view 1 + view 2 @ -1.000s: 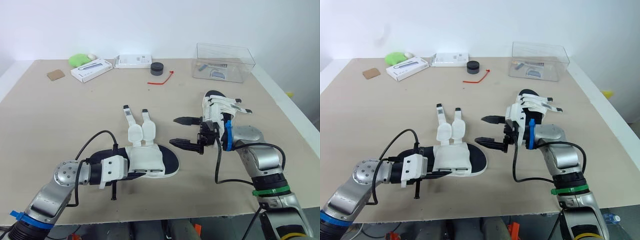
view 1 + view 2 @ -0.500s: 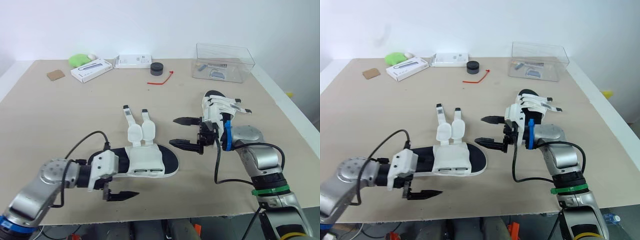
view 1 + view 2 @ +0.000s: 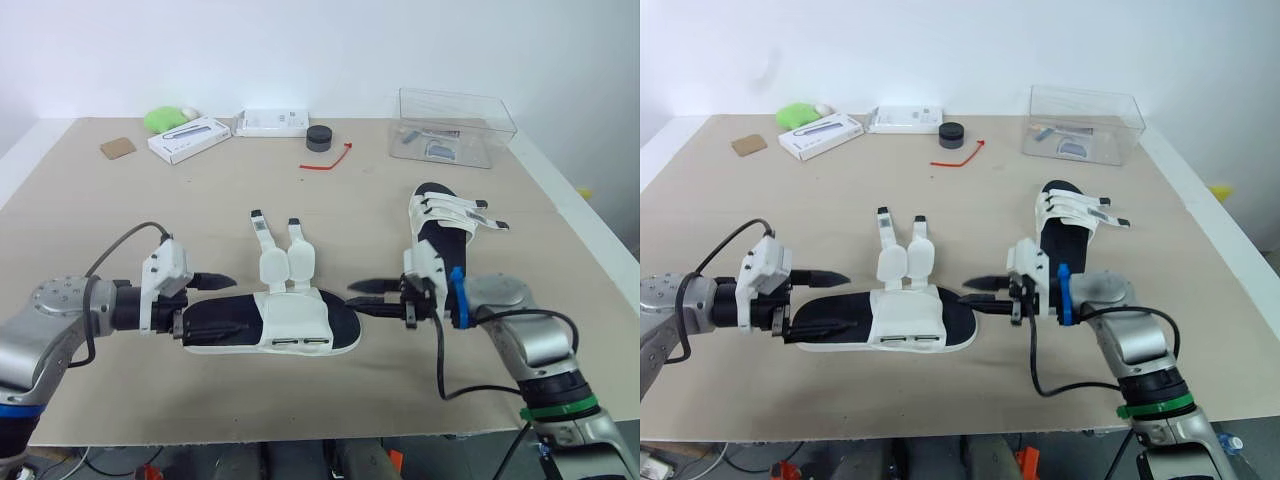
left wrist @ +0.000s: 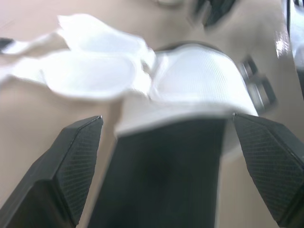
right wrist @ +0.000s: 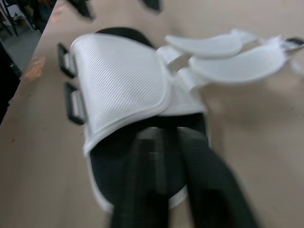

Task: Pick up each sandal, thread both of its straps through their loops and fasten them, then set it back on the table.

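An unfastened sandal (image 3: 290,322) with a black sole and white upper lies mid-table, its two straps (image 3: 278,250) spread toward the far side. My left gripper (image 3: 205,303) is open at the heel end; in the left wrist view its fingers (image 4: 71,175) flank the black heel. My right gripper (image 3: 368,296) is nearly shut and still closing, with its tips at the sandal's toe (image 5: 142,190); I cannot tell whether it pinches the sole. A second sandal (image 3: 440,215) with its straps across it lies to the right, beyond my right arm.
At the back right stands a clear plastic box (image 3: 455,125). Along the far edge are two white boxes (image 3: 188,138) (image 3: 270,122), a black round object (image 3: 319,137), a red tie (image 3: 325,160), a green object (image 3: 165,118) and a brown card (image 3: 117,148).
My left gripper opened and swung from the sandal's near side to its heel end. My right gripper dropped to the toe and is closing. The sandal has barely moved.
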Controlling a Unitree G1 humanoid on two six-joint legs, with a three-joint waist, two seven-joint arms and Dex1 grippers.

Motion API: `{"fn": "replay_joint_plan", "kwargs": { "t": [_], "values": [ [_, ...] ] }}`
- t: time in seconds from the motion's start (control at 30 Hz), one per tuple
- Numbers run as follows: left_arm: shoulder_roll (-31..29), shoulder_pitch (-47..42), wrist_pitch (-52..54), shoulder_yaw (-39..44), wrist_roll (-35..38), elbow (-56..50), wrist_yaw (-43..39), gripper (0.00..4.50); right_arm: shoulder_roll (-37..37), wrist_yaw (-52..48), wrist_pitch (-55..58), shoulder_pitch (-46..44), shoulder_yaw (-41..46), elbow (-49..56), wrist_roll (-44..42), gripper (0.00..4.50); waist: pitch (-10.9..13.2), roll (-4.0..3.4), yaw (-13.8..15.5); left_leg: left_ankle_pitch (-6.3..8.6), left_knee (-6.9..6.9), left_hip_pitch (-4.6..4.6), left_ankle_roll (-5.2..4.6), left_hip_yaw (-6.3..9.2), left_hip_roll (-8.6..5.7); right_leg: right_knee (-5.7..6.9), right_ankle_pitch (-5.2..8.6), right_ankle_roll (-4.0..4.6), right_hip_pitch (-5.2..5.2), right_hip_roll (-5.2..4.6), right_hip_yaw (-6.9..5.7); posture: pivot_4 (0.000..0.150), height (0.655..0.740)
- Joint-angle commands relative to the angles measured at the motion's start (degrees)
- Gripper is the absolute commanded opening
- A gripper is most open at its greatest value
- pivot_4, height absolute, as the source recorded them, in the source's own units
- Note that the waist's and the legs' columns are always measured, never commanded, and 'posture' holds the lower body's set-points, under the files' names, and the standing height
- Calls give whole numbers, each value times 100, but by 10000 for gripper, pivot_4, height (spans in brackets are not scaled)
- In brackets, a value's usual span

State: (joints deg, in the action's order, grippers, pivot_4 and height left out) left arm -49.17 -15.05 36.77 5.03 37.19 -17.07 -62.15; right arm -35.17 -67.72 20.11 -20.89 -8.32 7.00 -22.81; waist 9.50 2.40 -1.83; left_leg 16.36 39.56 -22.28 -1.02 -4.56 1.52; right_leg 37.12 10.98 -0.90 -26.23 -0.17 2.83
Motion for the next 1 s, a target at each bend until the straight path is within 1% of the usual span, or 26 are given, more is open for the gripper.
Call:
{"fn": "replay_joint_plan", "kwargs": {
  "t": [0.03, 0.13, 0.27, 0.33, 0.4, 0.47, 0.67, 0.9, 1.0],
  "values": [
    [274, -276, 482, 140, 390, 14, 395, 45000, -8, 45, -106, -28, -79, 338, 90, 346, 0, 0, 9, 0, 0, 1, 0, 1, 0, 1, 0, 0, 0, 0, 0, 1500, 7400],
    [802, -672, 1037, 327, 758, 323, 1067, 45000, 127, 247, -152, -60, -309, 326, 337, 346, -1, 2, 36, -1, 6, 2, 1, 8, 0, 6, 0, 0, 4, 1, -4, 1500, 7400],
    [1076, -949, 1543, 524, 1092, 566, 1461, 45000, 151, 257, -156, -93, -435, 304, 429, 346, -1, 4, 31, -3, 14, 0, 4, 7, 2, 8, -7, 2, 4, 6, 0, 1500, 7400],
    [1169, -1095, 1962, 612, 1332, 744, 1673, 45000, 145, 250, -230, -119, -556, 250, 565, 346, -1, 5, 37, -5, 15, 0, 7, 9, 1, 8, -8, 2, 5, 5, -2, 1500, 7400],
    [1146, -1162, 2148, 509, 1233, 818, 1815, 45000, 165, 251, -274, -140, -607, 196, 636, 346, -1, 5, 41, -5, 16, -1, 8, 10, 1, 8, -8, 2, 5, 4, -3, 1500, 7400],
    [1161, -1261, 2506, 499, 1322, 1019, 1923, 45000, 194, 250, -287, -164, -623, 156, 671, 346, -1, 5, 41, -5, 16, 0, 8, 8, 0, 9, -8, 1, 5, 4, -2, 1500, 7400],
    [1298, -1549, 3079, 609, 1422, 1598, 2152, 45000, 165, 202, -440, -178, -676, 66, 788, 346, -1, 5, 47, -6, 17, -1, 10, 11, -1, 9, -9, 2, 6, 4, -3, 1500, 7400],
    [1518, -2230, 4025, 819, 1546, 2859, 2430, 45000, 247, 232, -520, -261, -675, 39, 815, 346, -2, 6, 43, -9, 21, 0, 13, 12, 0, 9, -16, 6, 8, 8, -4, 1500, 7400],
    [1590, -2405, 4041, 609, 1350, 3127, 2409, 45000, 262, 232, -551, -289, -670, 28, 821, 346, -2, 6, 47, -9, 21, 0, 15, 14, 1, 9, -16, 7, 7, 9, -5, 1500, 7400]
  ]
}}
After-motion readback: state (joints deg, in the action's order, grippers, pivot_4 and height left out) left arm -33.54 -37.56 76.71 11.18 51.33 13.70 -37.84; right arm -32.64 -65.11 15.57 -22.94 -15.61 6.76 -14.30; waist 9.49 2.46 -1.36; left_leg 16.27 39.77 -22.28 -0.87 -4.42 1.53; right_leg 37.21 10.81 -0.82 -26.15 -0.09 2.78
